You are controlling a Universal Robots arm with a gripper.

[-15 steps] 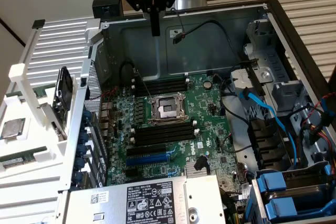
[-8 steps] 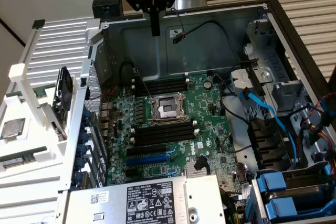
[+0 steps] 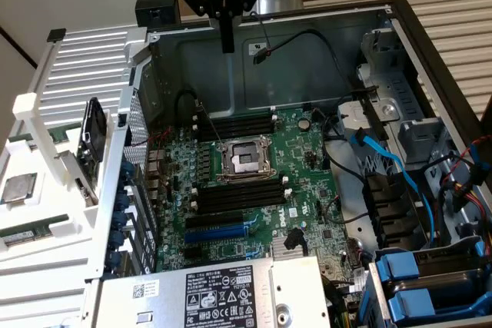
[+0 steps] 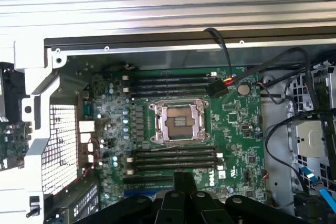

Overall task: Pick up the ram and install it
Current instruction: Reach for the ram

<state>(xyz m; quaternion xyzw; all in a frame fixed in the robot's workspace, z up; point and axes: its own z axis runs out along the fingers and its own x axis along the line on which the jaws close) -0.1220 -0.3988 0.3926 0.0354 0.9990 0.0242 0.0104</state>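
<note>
Claw (image 3: 227,47), matte black, pinched closed and empty, above the green motherboard (image 3: 257,190); thin flat ram (image 3: 29,233) aside.

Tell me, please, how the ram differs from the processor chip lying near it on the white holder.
Shape: the ram is a long, thin stick; the processor chip is square. Colour: the ram is green, the processor chip silver. Both lie flat on the white holder.

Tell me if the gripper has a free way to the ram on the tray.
Probably yes. The ram lies flat and uncovered on the white tray beside the case, with nothing over it. The gripper hangs shut above the case and would need to open.
</note>
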